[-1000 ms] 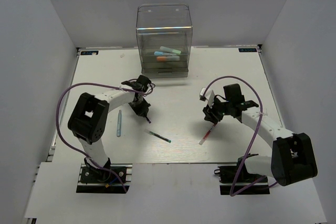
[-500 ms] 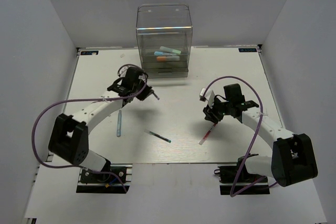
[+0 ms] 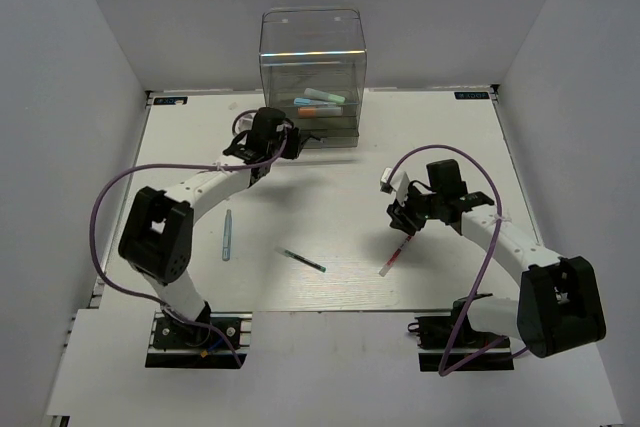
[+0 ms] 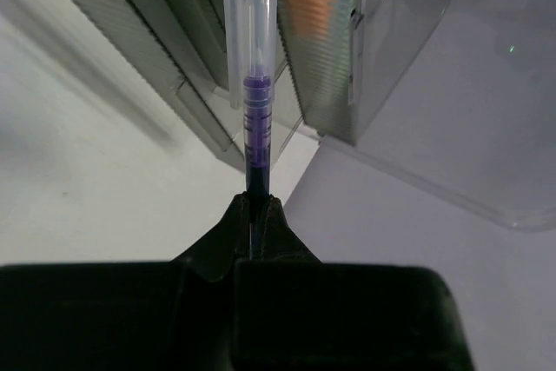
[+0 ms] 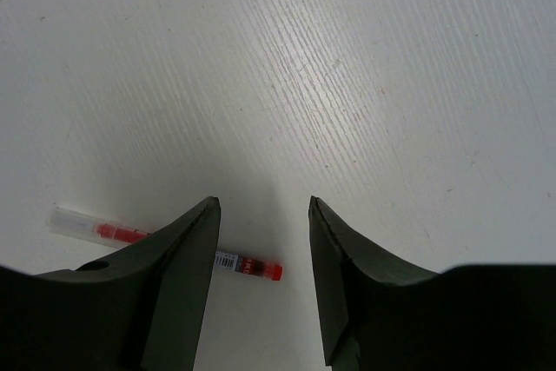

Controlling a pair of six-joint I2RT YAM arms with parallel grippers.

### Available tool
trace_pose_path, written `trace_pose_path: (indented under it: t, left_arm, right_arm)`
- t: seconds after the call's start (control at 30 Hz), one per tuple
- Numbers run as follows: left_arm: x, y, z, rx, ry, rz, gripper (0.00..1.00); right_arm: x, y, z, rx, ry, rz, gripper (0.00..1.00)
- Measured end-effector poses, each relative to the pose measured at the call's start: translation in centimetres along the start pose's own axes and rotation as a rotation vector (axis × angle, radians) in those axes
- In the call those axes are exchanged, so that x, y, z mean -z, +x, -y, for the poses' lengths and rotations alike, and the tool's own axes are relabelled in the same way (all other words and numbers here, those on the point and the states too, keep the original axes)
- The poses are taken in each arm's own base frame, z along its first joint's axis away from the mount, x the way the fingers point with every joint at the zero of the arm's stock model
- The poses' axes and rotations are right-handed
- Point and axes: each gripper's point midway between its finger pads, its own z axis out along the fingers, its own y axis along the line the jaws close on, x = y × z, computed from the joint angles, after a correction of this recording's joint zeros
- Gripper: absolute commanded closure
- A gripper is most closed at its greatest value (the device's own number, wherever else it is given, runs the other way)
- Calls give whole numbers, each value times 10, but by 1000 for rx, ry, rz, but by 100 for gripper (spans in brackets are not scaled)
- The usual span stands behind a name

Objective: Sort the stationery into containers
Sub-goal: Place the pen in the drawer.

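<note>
Two end effectors show different states. The left end effector [image 4: 257, 215] is pressed together on the lower end of a dark purple pen [image 4: 254, 119], and the pen's clear cap points toward the clear cabinet [image 3: 312, 47]. In the top view, this end effector is just beside the front left corner of the cabinet, near the lower drawers. Inside the cabinet, a light blue marker [image 3: 326, 96] and an orange marker [image 3: 316, 110] lie close together. The right end effector [image 5: 263, 223] hangs low above the desk [image 3: 440, 147] with its fingers apart and nothing between them. A red pen [image 5: 252, 268] lies flat on the desk under it, partly hidden by one finger. Two more pens lie on the desk, well apart. A light blue pen [image 3: 228, 235] is near the left arm, and a teal pen [image 3: 303, 261] is in the middle.
</note>
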Motion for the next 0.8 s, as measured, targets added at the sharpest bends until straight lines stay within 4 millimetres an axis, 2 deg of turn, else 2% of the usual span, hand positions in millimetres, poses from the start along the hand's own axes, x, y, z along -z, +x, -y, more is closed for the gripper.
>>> trace_pose_path:
  t: [0.23,0.37,0.47,0.5,0.57,0.63,0.7,0.8]
  left_arm:
    - [-31,0,40,104,42,40,100]
    - [-43,-1,53,135,16,66,100]
    - [-49,-3,46,148,-26,81,85]
    - [-51,-4,40,152,-45,88,74]
    - [-56,-5,28,159,-84,100,63]
    - [-62,-5,17,161,-115,108,57]
    - [-70,-5,7,162,-140,113,50]
    - [-73,-5,0,163,-157,116,49]
  right_arm:
    - [4,-2,-1,13,15,16,48]
    - [3,2,-4,7,8,9,47]
    - [2,3,-5,6,7,7,47]
    - [3,3,-5,6,8,8,47]
    - [3,3,-5,7,9,9,43]
    - [3,3,-4,7,10,8,38]
    - [3,3,-4,8,11,7,38]
    - [4,2,-4,11,15,9,36]
